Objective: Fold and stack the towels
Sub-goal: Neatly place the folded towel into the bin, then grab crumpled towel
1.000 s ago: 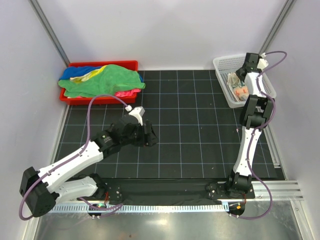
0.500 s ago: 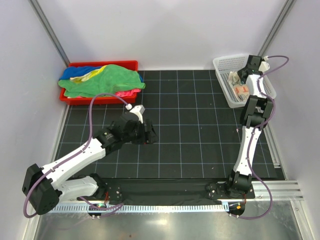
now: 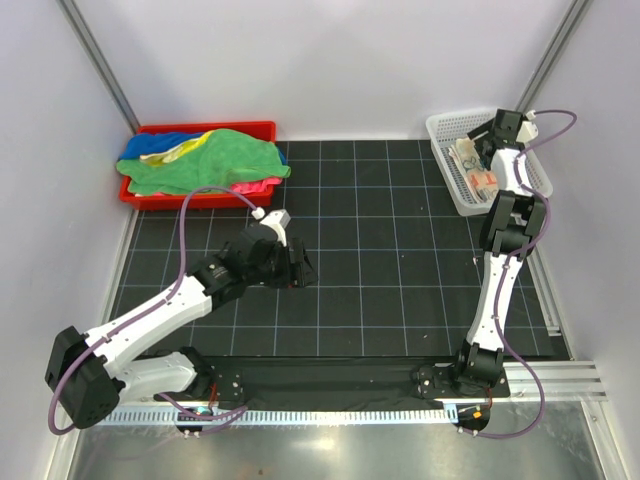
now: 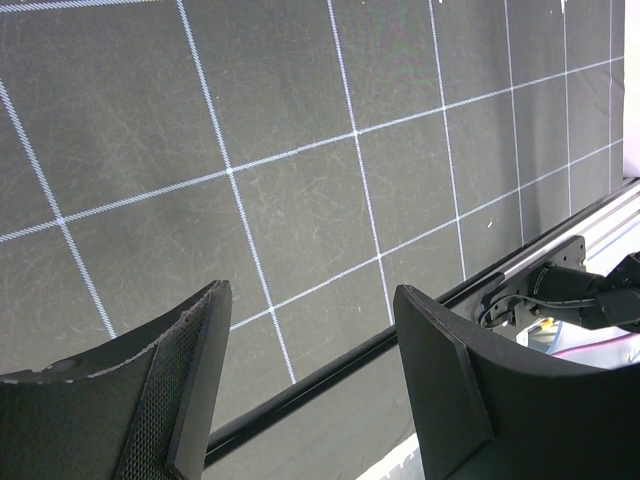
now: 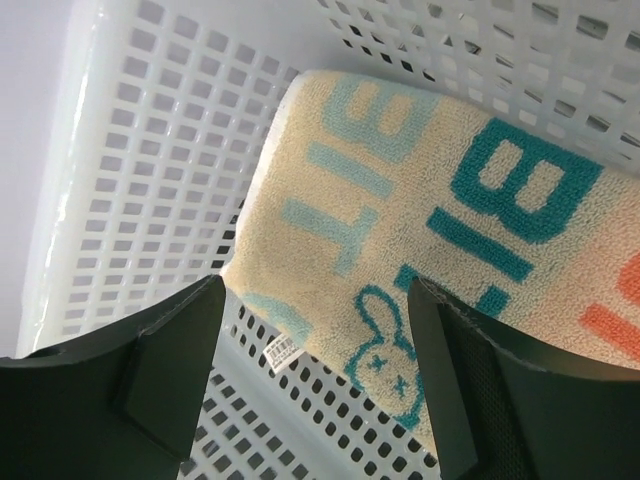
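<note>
At the far left, the red tray (image 3: pixel 250 127) holds the unfolded pile: a green towel (image 3: pixel 215 160) is draped over blue (image 3: pixel 150 144), yellow (image 3: pixel 186 148) and pink (image 3: pixel 252 186) ones, and none of them is folded yet.

Nearer the middle, the left gripper (image 4: pixel 310 295) hangs low over the black grid mat (image 3: pixel 380 260). Its fingers are spread wide with nothing between them, and it has barely shifted over the last second.

The change is on the right. The right gripper (image 5: pixel 315 285) was clamped shut inside the white mesh basket (image 3: pixel 445 125) a moment ago. Now its fingers stand well apart and hold nothing. The folded cream towel (image 5: pixel 420 200), with its teal and orange letters, lies loose on the basket floor just beyond the fingertips, against the mesh wall.

We read this as a release just made: one folded towel has been delivered to the basket. The overhead view suggests more cloth beneath it, but we cannot tell how much. The right arm is now free to pull out. In our judgement the next towel has to come from the tray pile, which is the left arm's side.
</note>
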